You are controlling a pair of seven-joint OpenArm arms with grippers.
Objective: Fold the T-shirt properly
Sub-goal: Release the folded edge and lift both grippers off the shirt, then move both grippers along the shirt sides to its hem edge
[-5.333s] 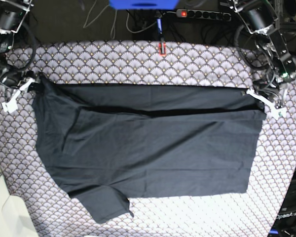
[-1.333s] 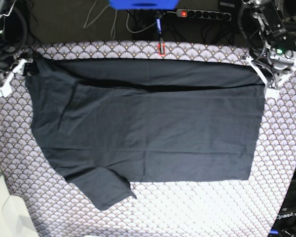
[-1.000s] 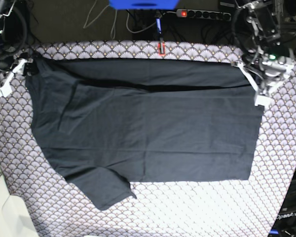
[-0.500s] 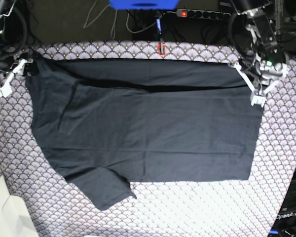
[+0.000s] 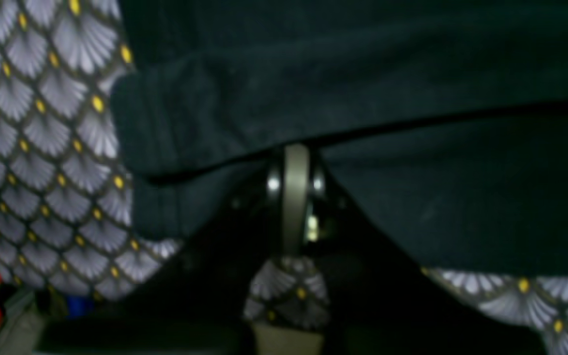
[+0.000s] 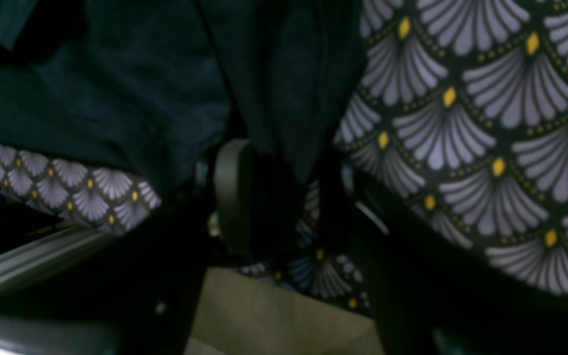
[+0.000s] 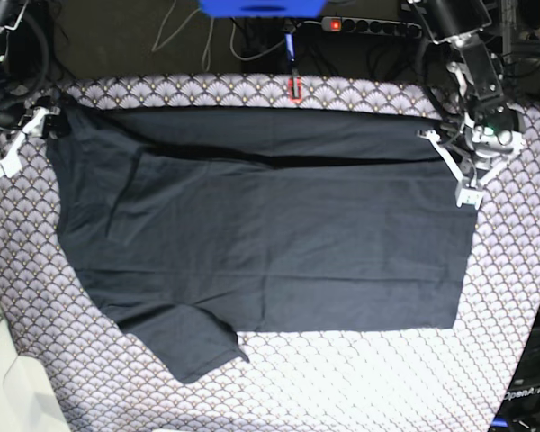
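Across the tablecloth [image 7: 342, 90] we count one T-shirt [image 7: 270, 243], two arms, one power strip [image 7: 371, 27] with a lit red switch beyond the far edge, and one small red item [image 7: 295, 88] on the cloth at the far edge. The dark shirt lies spread flat over the middle of the table, its far part folded into a long band, one short sleeve [image 7: 193, 346] sticking out toward the near side.

From the base view we see the left gripper [image 7: 452, 171] at the shirt's far corner on that view's right, its white fingers lying along the fabric edge. The right gripper [image 7: 22, 144] sits at the opposite far corner, by the shoulder.

Only the wrist views show what is between the jaws. In the left wrist view our fingers [image 5: 295, 197] are pressed together, with the hem of the shirt [image 5: 363, 98] running into them, so we are clamped on it. In the right wrist view a strip of the shirt [image 6: 274, 98] hangs down between the pale finger [image 6: 232, 192] and the dark one opposite; the jaws stand somewhat apart with cloth between them, not yet gripping it. Both wrist views are blurred and dim.

Only one piece of writing shows, at the base view's lower right corner, where we read "OpenArm" [image 7: 524, 393].
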